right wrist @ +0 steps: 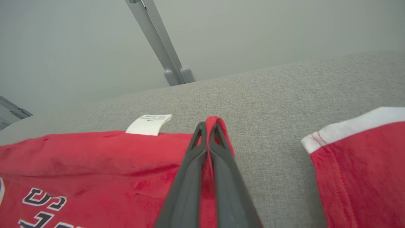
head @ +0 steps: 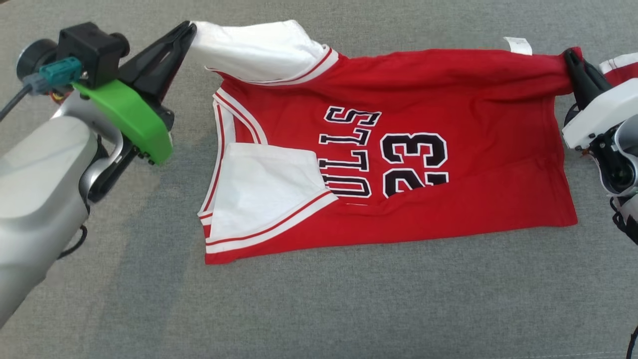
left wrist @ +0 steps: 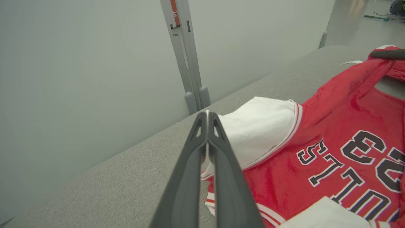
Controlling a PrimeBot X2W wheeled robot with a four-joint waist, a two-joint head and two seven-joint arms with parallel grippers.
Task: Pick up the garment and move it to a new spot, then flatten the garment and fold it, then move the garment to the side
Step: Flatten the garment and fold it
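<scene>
As both clamp jersey (head: 473, 99), left hand (head: 188, 29) sleeve-side, right hand (head: 571, 57) hem-side

The garment (head: 498, 164) reads to me as soft red cloth with a faint velvety nap, its white sleeve panels matt and smooth. The label (head: 518, 46) on its far edge looks like thin, smooth tape. The grey surface (head: 349, 309) is coarse, matt woven fabric. The left gripper (head: 188, 27) and right gripper (head: 571, 55) look like dark matt plastic. At left, the green wrist cover (head: 134, 122) is glossy plastic and the forearm (head: 40, 189) satin silver.
</scene>
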